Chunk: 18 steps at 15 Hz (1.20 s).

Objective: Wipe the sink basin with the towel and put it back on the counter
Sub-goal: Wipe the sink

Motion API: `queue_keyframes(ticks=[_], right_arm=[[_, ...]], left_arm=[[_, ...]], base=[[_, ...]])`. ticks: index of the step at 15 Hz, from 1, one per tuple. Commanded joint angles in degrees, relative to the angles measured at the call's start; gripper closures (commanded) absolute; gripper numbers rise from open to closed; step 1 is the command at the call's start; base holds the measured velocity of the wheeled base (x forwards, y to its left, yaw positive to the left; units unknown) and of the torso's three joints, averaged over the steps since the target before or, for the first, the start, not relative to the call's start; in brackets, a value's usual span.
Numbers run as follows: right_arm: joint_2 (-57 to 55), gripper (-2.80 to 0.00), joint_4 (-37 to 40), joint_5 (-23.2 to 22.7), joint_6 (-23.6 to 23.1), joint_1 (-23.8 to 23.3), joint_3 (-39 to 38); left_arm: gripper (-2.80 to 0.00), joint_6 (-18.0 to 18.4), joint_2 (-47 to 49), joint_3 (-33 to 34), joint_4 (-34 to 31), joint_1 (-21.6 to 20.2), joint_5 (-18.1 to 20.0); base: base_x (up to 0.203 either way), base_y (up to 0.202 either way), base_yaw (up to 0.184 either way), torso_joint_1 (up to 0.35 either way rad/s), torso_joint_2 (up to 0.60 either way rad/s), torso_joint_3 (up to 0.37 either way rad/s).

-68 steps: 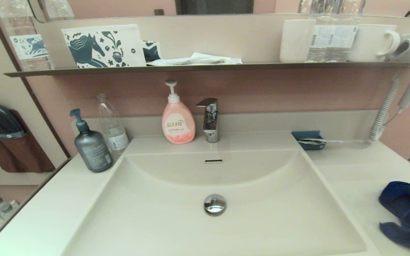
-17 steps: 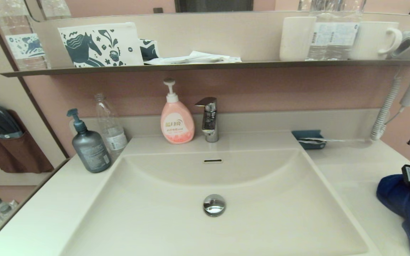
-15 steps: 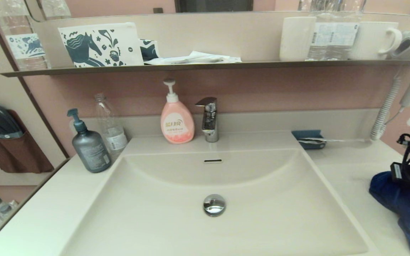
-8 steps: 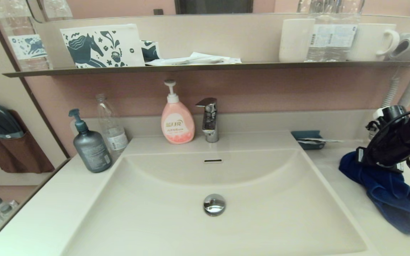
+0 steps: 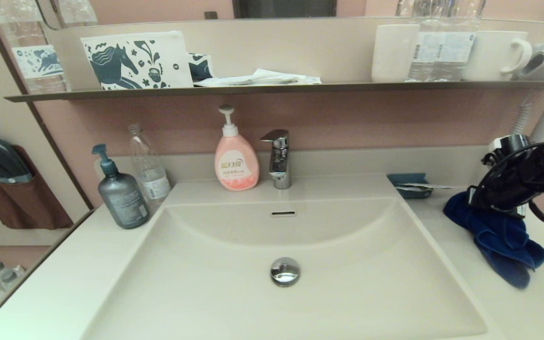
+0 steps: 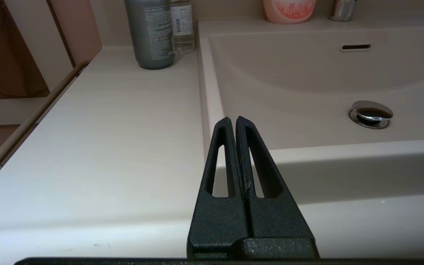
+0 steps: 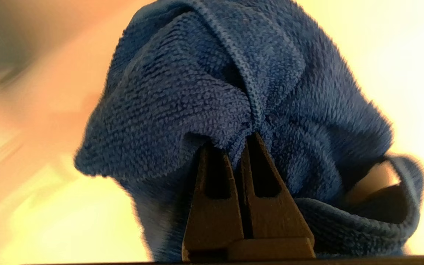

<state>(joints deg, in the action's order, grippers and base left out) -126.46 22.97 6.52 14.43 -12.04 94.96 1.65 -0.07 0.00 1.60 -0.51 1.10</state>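
Note:
The dark blue towel (image 5: 494, 233) hangs bunched above the counter (image 5: 461, 245) to the right of the sink basin (image 5: 234, 293). My right gripper (image 7: 234, 141) is shut on the towel (image 7: 212, 84), pinching a fold between its fingertips; in the head view the gripper (image 5: 477, 208) sits just right of the basin's rim. The basin is cream-white with a chrome drain plug (image 5: 284, 271) and an overflow slot (image 5: 283, 214). My left gripper (image 6: 231, 119) is shut on nothing, parked low at the counter's front edge, near the basin's (image 6: 307, 81) left front corner.
A grey pump bottle (image 5: 120, 192), a clear bottle (image 5: 148, 167), a pink soap dispenser (image 5: 235, 158) and the tap (image 5: 279, 158) stand along the back. A teal tray (image 5: 409, 184) lies behind the towel. A dark shelf (image 5: 272, 88) runs overhead; a hair dryer (image 5: 543, 66) hangs at right.
My right gripper has moved the towel left and away from the front edge, toward the basin. The left arm has not moved.

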Motion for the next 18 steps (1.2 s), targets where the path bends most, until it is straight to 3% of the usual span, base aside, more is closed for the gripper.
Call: queue_keyframes(ticks=[1,4,7,13,18], right_arm=[[-1.1,0.00,0.3,1.0,-1.0,-3.1,2.5],[-2.1,0.00,0.5,1.5,-2.4,-5.9,4.4],[-1.8,0.00,3.3,1.4,-2.0,-5.2,4.2],[1.0,0.00,9.1,0.1,5.4,3.7,3.7],[5.7,0.00,10.8,-2.8,7.3,9.8,-0.1]], left_arm=[[0.00,0.0,0.1,0.0,0.0,0.0,0.0],[0.00,0.0,0.1,0.0,0.0,0.0,0.0],[0.00,0.0,0.1,0.0,0.0,0.0,0.0],[0.00,0.0,0.1,0.0,0.1,0.0,0.0],[0.00,0.0,0.1,0.0,0.0,0.0,0.0]], base=[[0.000,0.000,0.000,0.000,0.00,0.000],[0.000,0.000,0.000,0.000,0.00,0.000],[0.000,0.000,0.000,0.000,0.00,0.000],[0.000,0.000,0.000,0.000,0.00,0.000],[0.000,0.000,0.000,0.000,0.00,0.000]])
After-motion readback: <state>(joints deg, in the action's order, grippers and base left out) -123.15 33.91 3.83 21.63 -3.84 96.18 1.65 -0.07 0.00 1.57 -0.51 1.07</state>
